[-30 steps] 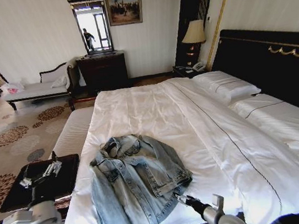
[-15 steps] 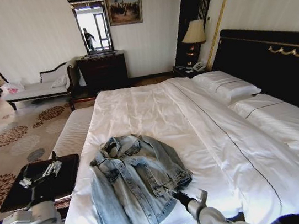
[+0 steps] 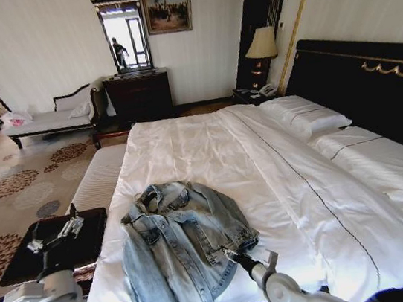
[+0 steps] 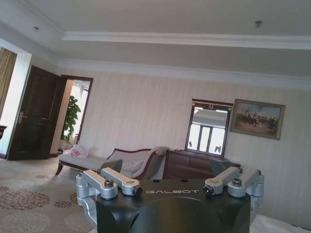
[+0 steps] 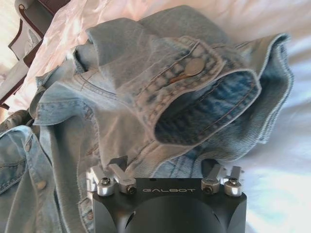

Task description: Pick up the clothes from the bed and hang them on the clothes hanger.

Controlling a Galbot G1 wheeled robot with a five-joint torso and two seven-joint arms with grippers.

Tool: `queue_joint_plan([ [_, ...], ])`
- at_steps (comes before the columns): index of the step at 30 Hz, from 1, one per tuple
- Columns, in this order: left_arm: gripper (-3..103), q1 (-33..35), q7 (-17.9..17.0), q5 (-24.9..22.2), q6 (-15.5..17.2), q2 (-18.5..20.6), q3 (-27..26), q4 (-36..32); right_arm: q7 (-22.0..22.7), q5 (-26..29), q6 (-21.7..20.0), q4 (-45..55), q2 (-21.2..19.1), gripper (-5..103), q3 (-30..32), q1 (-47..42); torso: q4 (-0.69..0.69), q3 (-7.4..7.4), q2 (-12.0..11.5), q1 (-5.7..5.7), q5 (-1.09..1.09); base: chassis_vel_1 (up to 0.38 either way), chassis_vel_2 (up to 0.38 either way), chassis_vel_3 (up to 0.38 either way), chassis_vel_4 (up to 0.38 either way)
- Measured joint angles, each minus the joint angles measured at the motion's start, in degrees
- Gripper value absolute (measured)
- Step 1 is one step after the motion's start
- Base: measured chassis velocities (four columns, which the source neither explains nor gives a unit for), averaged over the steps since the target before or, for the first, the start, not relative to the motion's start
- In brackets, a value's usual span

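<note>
One denim jacket (image 3: 185,247) is lying crumpled on the bed (image 3: 281,185), at the near edge w/ white sheets. The right pincer (image 3: 232,254) is reaching over the jacket's right hem by a cuff (image 5: 204,92), fingers (image 5: 116,171) spread wide, pinching nothing. The left pincer (image 4: 167,182) is idling off to the bed's left, raised toward the far wall, fingers also spread.

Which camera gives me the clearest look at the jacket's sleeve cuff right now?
The right wrist view: the buttoned cuff gapes open just ahead of the right tool. The head view shows the whole denim jacket on the bed, cuff small. The left wrist view faces the room.
</note>
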Motion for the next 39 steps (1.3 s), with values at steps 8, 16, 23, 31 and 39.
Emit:
queue_joint_plan([
  [8, 100, -0.27, -0.06, 0.12, 0.16, 0.1, 0.43, 0.05, -0.08, -0.29, 0.19, 0.2, -0.74, 51, 1.0, -1.07, 0.0, 0.0, 0.0, 0.0, 0.0, 0.0, 0.0, 0.0, 0.0],
  [16, 100, -0.64, -0.14, 0.16, 0.2, 0.21, 0.81, 0.41, -0.01, -1.74, 0.22, 0.67, -1.87, 23, 2.8, -4.11, 0.01, 0.0, 0.0, 0.0, 0.01, 0.0, 0.0, 0.0, 0.0],
  [23, 100, -1.1, -0.18, 0.35, 0.28, 0.27, 1.24, 0.75, -0.1, -3.02, -0.27, 1.0, -3.22, 9, 5.27, -7.54, 0.02, 0.0, 0.0, 0.0, 0.02, 0.0, 0.0, 0.0, 0.0],
  [31, 100, -1.66, -0.22, 0.38, 0.34, 0.46, 1.52, 1.58, -3.35, -3.99, -0.7, 0.53, -6.7, 9, 12.05, -15.13, 0.01, 0.0, 0.0, 0.0, 0.01, 0.0, 0.0, 0.0, 0.0],
  [39, 100, -2.35, -0.23, 0.49, 0.34, 0.48, 2.1, 2.47, -6.95, -5.17, -0.19, -2.03, -8.97, 9, 17.91, -20.4, 0.02, -0.01, 0.0, 0.0, 0.01, 0.0, 0.0, 0.0, 0.0],
])
